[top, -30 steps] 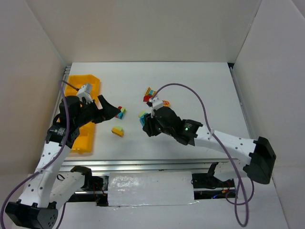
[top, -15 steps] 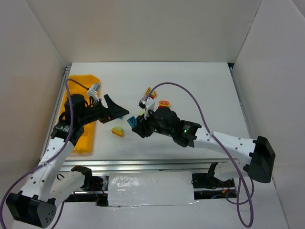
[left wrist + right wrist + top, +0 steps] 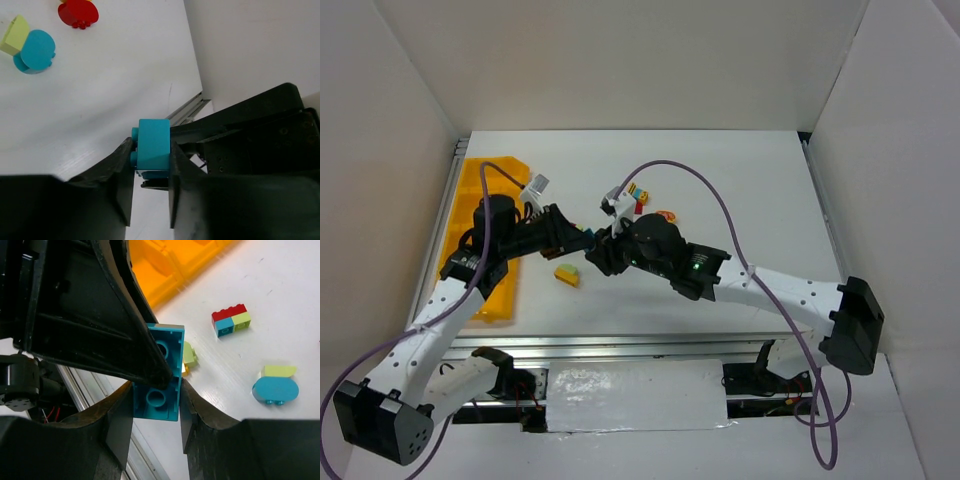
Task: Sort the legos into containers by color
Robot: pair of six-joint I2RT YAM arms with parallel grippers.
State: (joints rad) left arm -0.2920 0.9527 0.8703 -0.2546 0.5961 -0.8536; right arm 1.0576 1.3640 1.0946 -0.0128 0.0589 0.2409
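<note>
One teal-blue lego (image 3: 152,145) hangs above the table, gripped from both sides. My left gripper (image 3: 151,150) is shut on its flat faces, studs pointing left. My right gripper (image 3: 156,392) is shut on the same brick (image 3: 160,385), whose hollow underside faces the camera. In the top view the two grippers meet at mid-table, left (image 3: 580,242) and right (image 3: 598,250). A yellow and pale green lego (image 3: 567,274) lies just below them. A multicoloured clump (image 3: 637,194) and a red round piece (image 3: 666,216) lie further back. The yellow-orange container tray (image 3: 470,190) runs along the left edge.
The right wrist view shows a red, teal and green clump (image 3: 231,320) and a teal oval piece with a pale green top (image 3: 275,388) on the white table. White walls close in the table. A metal rail (image 3: 620,345) runs along the near edge.
My left gripper moved a little right over the table and shut on the teal brick. The right arm carried that brick left to meet it.
</note>
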